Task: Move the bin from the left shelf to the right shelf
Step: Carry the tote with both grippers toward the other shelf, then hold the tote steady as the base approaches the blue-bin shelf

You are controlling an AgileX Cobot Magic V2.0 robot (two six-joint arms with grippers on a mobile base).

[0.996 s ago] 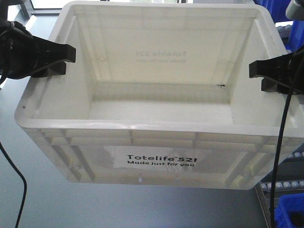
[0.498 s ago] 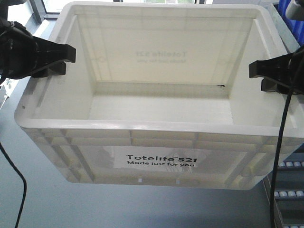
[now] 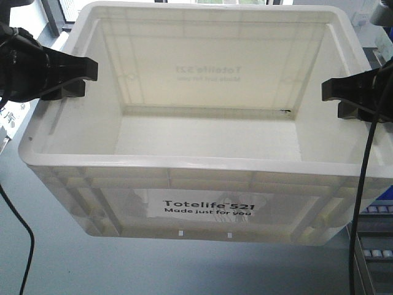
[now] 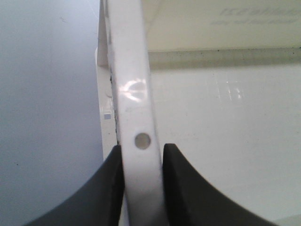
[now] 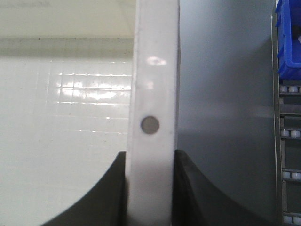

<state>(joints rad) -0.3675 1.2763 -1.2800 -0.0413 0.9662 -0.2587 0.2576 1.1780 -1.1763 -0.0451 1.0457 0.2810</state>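
The bin [image 3: 209,212], a large white empty tote printed "Totelife 521 Made just for you", fills the front view and hangs above the grey floor. My left gripper [image 3: 83,77] is shut on its left rim, and my right gripper [image 3: 334,98] is shut on its right rim. In the left wrist view the black fingers [image 4: 110,188] clamp the white rim [image 4: 136,108] from both sides. The right wrist view shows the same grip, black fingers [image 5: 188,188] on either side of the rim [image 5: 153,84]. Neither shelf shows as a whole.
Grey floor [image 3: 55,258] lies under the bin. A roller rack [image 3: 371,246] stands at the lower right. In the right wrist view a blue bin [image 5: 288,42] sits on that rack's rollers [image 5: 289,134]. Bright windows [image 3: 61,9] are at the upper left.
The background has slid past while the bin stays fixed between my grippers. The blue bin at lower right has left the front view, and the window area at upper left has grown.
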